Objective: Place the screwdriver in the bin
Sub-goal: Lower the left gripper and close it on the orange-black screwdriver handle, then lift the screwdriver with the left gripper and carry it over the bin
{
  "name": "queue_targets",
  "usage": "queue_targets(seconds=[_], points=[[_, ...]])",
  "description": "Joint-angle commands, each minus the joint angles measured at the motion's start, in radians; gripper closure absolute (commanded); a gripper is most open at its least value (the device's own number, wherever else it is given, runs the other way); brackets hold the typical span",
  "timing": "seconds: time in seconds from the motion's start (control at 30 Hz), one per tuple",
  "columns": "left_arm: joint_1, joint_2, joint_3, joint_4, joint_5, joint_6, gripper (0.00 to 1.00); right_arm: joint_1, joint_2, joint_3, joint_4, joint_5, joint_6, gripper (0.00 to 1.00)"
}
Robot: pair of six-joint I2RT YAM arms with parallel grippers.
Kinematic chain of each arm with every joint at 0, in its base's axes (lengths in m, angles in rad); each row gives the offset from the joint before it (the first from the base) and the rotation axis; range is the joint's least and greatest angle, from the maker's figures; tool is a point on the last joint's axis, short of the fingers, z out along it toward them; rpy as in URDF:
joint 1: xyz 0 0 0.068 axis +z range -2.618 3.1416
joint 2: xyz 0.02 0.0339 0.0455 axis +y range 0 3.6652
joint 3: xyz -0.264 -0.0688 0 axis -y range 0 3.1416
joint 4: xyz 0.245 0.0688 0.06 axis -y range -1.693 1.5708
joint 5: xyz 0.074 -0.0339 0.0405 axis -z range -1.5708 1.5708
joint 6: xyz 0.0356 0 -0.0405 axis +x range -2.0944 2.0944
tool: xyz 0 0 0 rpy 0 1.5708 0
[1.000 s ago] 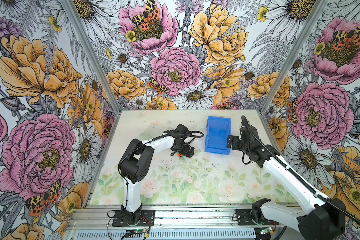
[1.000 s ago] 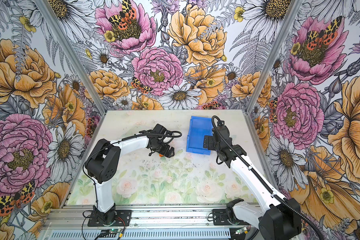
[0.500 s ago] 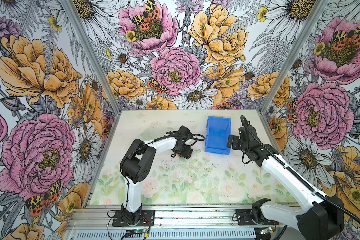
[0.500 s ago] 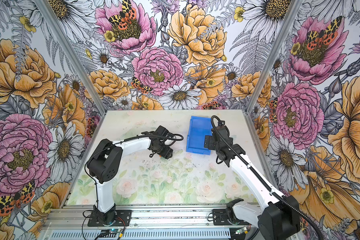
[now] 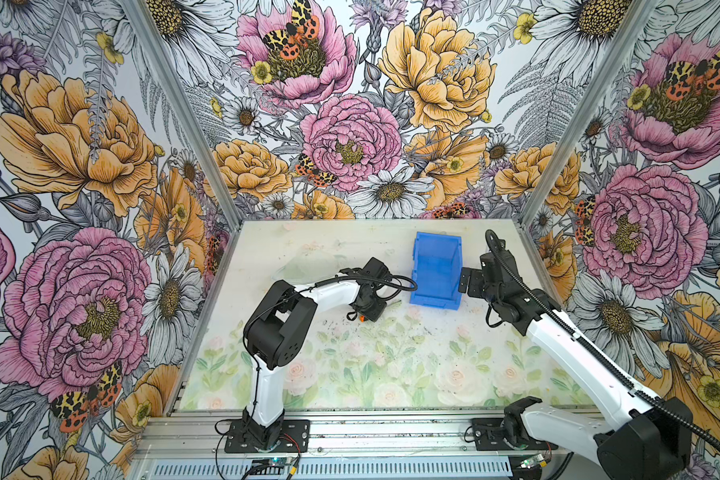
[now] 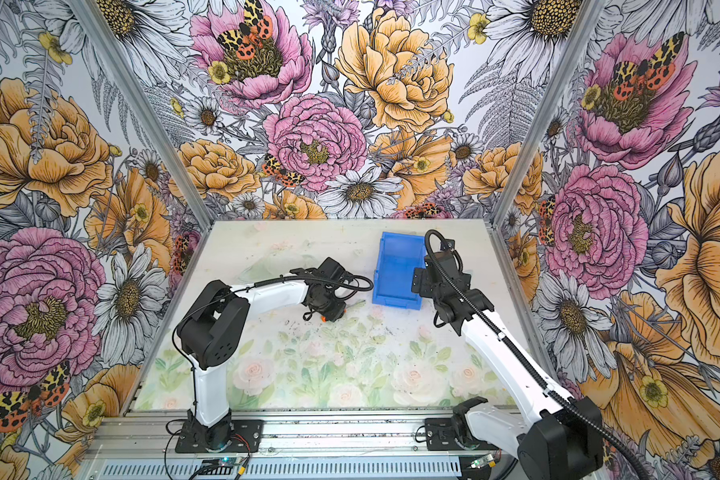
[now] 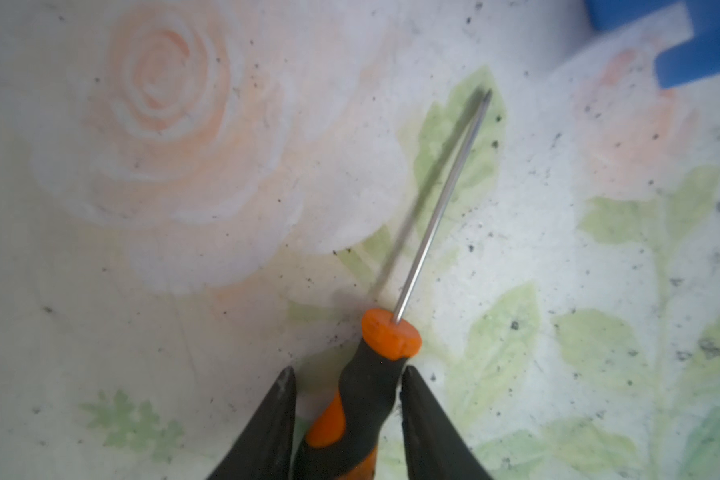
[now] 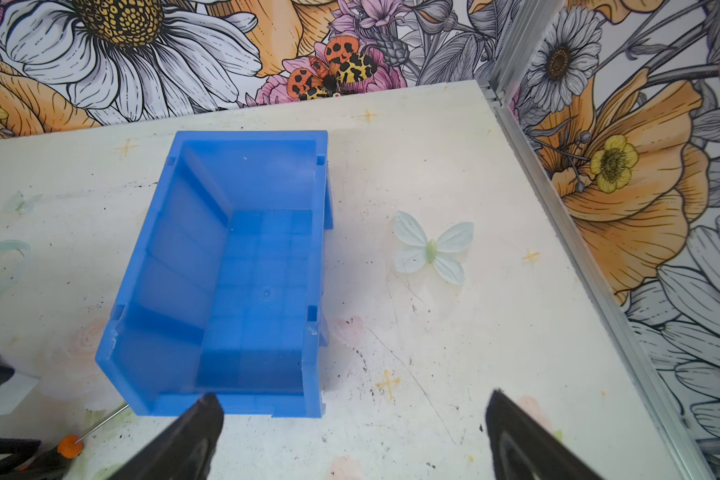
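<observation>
Screwdriver [image 5: 362, 318] lies on the table [image 5: 350, 365] under the left gripper [image 5: 368, 309] in both top views, just short of the bin [image 5: 436, 270] and apart from it; only its orange end shows. The left wrist view shows the black-and-orange handle between the two fingers [image 7: 425, 419], one touching it, the other a sliver off, shaft flat on the surface. The right wrist view shows the right gripper [image 8: 350, 419] spread wide beside the bin, at its right side, holding nothing.
</observation>
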Motion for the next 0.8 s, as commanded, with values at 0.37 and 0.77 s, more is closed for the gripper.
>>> queue_targets(seconds=[0.37,0.77], points=[[-0.017,-0.061,-0.03,0.0,0.004,-0.027,0.83,-0.002,-0.055,0.011,0.006,0.047,0.046,0.0],[-0.029,-0.184,-0.055,0.013,0.085,-0.118,1.0,-0.02,-0.11,-0.031,0.004,0.058,0.096,0.01]])
